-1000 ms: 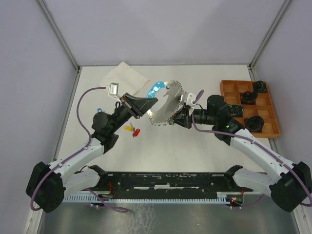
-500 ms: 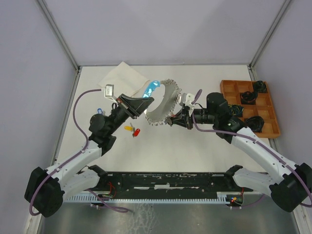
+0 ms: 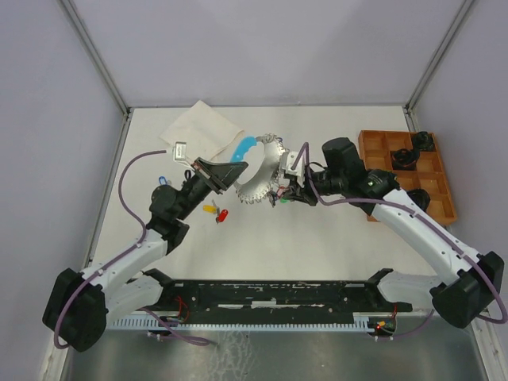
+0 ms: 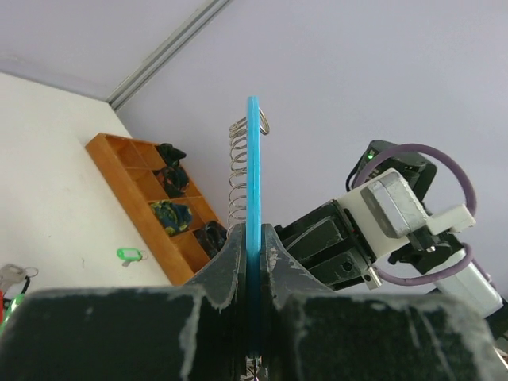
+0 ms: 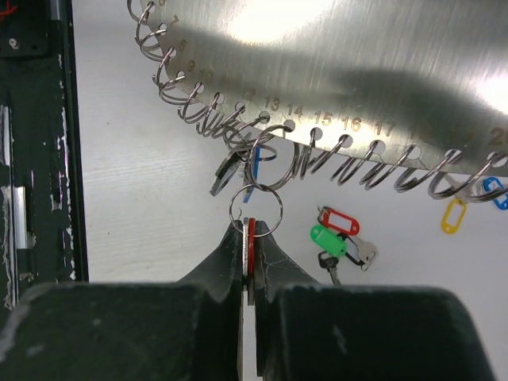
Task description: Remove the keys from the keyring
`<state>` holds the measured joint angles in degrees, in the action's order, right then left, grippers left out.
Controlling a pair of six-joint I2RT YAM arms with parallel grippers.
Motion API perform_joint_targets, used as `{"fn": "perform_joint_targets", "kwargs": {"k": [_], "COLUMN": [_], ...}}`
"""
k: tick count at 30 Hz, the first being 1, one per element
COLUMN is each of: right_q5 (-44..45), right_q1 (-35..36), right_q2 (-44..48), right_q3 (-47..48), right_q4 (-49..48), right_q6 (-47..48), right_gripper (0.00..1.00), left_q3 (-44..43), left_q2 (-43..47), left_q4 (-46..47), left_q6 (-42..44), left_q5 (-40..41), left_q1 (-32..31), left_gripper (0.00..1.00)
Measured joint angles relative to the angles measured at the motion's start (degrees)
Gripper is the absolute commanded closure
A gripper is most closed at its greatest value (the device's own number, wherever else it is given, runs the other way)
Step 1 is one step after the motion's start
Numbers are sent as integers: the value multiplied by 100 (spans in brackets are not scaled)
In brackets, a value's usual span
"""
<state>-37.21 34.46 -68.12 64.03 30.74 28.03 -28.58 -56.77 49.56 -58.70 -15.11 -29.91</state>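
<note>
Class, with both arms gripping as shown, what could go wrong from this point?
1. The right fingers pinch only the red-tagged key. Pulling may slip it free rather than unthread its split ring.
2. The left fingers clamp just the thin blue band of the keyring. A tug could twist it loose.
3. Crowded neighbouring rings may snag.

White-and-black jointed arms (image 3: 135, 254), purple cables (image 3: 125, 178), scuffed black fingers (image 5: 216, 274).

Brushed silver keyring (image 5: 357, 63) with engraved numbers, light-blue band (image 4: 253, 182), red key tag (image 5: 251, 242), green tag (image 5: 329, 240), yellow tag (image 5: 453, 216), orange-brown tray (image 3: 371, 144), white bench (image 3: 317, 238)
</note>
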Motion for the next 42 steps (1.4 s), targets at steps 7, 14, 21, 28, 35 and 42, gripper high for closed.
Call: {"fn": "perform_joint_targets", "kwargs": {"k": [7, 14, 21, 28, 35, 42], "right_q5": [636, 1233, 1694, 1829, 1746, 1639], "right_q1": [184, 424, 691, 846, 863, 863], "right_q2": [-332, -839, -1287, -1340, -1316, -1228], "right_q3": [299, 566, 691, 828, 1075, 1086], "right_q4": [815, 1399, 1823, 2072, 2295, 2483], "right_q6": [428, 708, 890, 942, 966, 1054], "right_gripper": [99, 99, 99, 99, 99, 99], "left_q3": [457, 778, 1191, 1443, 1836, 2033], "left_q2": [-509, -1303, -2227, -2535, -2267, -922], "left_q4": [380, 1392, 2588, 3261, 2817, 1637], "left_q6": [0, 107, 229, 269, 444, 1058], "left_q5": [-26, -205, -560, -780, -723, -485], "left_q1": [22, 28, 33, 35, 96, 98], "left_gripper": [97, 97, 95, 66, 46, 40]}}
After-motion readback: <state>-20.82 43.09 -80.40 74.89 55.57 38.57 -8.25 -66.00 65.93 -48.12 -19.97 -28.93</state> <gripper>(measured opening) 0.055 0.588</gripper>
